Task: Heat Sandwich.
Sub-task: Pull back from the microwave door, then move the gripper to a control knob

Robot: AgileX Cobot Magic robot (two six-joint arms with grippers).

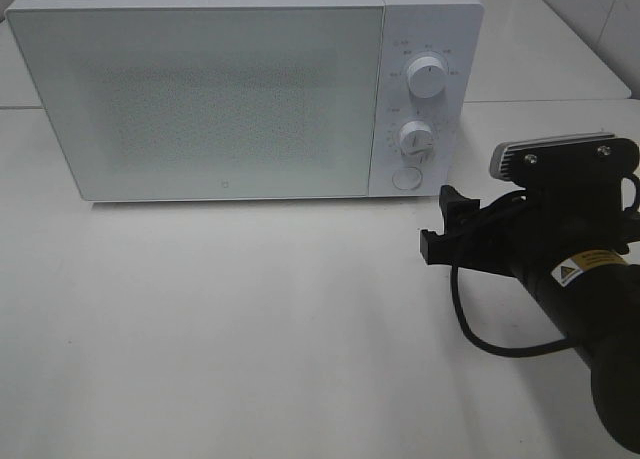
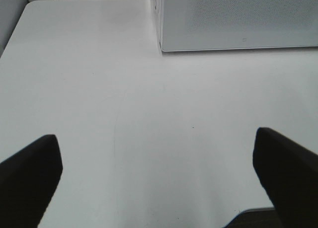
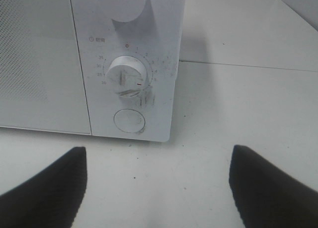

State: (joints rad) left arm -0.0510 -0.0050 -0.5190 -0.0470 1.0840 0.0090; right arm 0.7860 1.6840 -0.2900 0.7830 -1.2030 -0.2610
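Right wrist view: right gripper (image 3: 158, 151) gapes empty near the microwave (image 3: 164, 44) (left gripper (image 2: 155, 136) gapes too).

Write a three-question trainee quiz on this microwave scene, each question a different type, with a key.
1. True or false: the door of the microwave is shut.
2. Multiple choice: the right end effector points toward
A) the left edge of the door
B) the control panel with its two knobs
C) the top of the oven
3. Fill in the blank: the left end effector, above the bare white table, is ____ (open or shut).

Key: 1 true; 2 B; 3 open.
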